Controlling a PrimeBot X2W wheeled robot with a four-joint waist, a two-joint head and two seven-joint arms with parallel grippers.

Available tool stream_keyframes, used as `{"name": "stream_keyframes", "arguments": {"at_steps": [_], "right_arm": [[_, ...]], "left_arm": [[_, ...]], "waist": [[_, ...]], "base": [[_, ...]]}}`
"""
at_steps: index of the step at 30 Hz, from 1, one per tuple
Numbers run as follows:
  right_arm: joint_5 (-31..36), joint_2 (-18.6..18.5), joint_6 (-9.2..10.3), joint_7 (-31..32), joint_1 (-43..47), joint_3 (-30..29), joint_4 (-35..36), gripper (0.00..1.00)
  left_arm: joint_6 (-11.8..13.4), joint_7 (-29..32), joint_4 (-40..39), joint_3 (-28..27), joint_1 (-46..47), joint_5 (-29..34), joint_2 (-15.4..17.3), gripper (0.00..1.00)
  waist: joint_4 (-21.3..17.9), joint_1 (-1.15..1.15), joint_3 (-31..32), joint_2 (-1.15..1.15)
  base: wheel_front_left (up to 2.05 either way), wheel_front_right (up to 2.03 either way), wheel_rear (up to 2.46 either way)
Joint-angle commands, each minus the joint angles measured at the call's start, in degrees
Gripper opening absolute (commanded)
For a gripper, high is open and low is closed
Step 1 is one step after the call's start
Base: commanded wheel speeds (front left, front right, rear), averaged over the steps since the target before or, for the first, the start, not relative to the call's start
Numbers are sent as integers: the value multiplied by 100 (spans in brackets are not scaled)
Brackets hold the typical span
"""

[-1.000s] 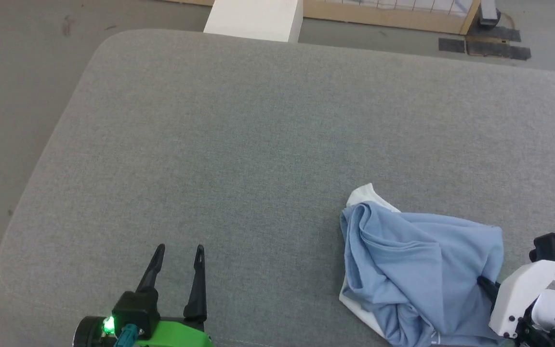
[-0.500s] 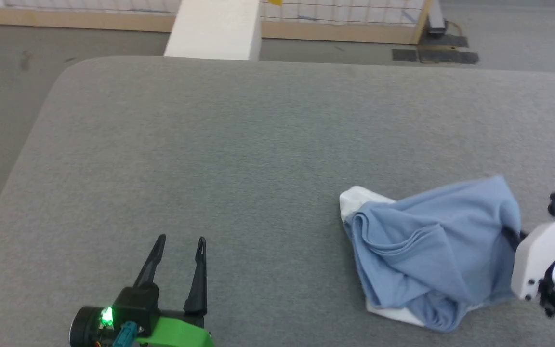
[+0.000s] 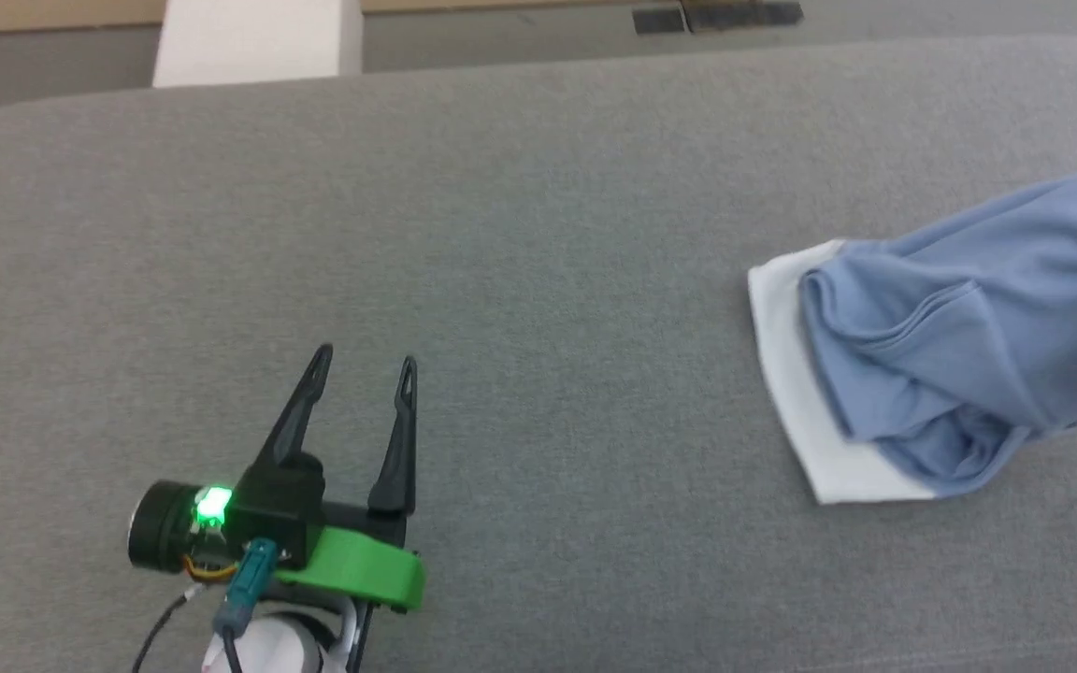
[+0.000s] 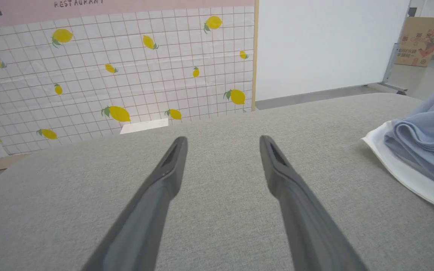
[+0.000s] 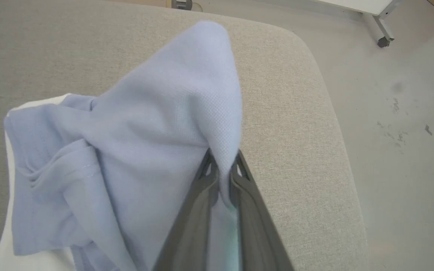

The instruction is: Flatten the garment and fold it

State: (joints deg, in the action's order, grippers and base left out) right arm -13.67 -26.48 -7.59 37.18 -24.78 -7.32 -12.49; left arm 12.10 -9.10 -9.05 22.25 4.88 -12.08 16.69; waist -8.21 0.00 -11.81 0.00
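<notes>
The garment (image 3: 959, 327) is a crumpled light blue shirt with a white section, at the right side of the grey padded table (image 3: 538, 234). Its right part is lifted off the surface and runs out of the head view. In the right wrist view my right gripper (image 5: 222, 160) is shut on a fold of the garment (image 5: 156, 131), which drapes over the fingertips. My left gripper (image 3: 366, 360) is open over bare table at the lower left, far from the shirt. The left wrist view has its fingers (image 4: 171, 165) spread, with the garment (image 4: 424, 143) at the right edge.
The table's rounded right corner (image 5: 315, 67) and grey floor (image 5: 401, 113) lie just beyond the held cloth. Behind the table stand a lemon-patterned panel (image 4: 115, 71), a white board (image 4: 326, 45) and a white block (image 3: 258, 42).
The head camera has swung, shifting the whole picture. My right gripper has lifted the shirt's right side up and away, so the blue cloth rises higher and the white part shows flatter.
</notes>
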Motion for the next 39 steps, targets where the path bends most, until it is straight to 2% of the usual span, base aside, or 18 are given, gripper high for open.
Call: {"name": "stream_keyframes", "arguments": {"at_steps": [1,13,28,39], "right_arm": [[54,-76,10,-80,-197,-41,-80,0],[356,-723,10,-533,-1093,-312,-847,0],[970,-1340,10,-1719,-1874,-605,-2063,0],[1505,-1360,10,-2580,-2638,-809,-3271,0]], "left_arm": [[-22,34,-44,13,177,75,57,100],[-32,442,-470,164,892,507,191,100],[-100,820,-796,319,1600,911,301,100],[-146,1078,-1006,403,2048,1230,413,100]], "waist": [[-347,0,-432,0],[-625,0,-1296,0],[-863,0,-2249,0],[-1011,0,-2855,0]], "base": [[0,0,0],[0,0,0],[0,0,0],[0,0,0]]}}
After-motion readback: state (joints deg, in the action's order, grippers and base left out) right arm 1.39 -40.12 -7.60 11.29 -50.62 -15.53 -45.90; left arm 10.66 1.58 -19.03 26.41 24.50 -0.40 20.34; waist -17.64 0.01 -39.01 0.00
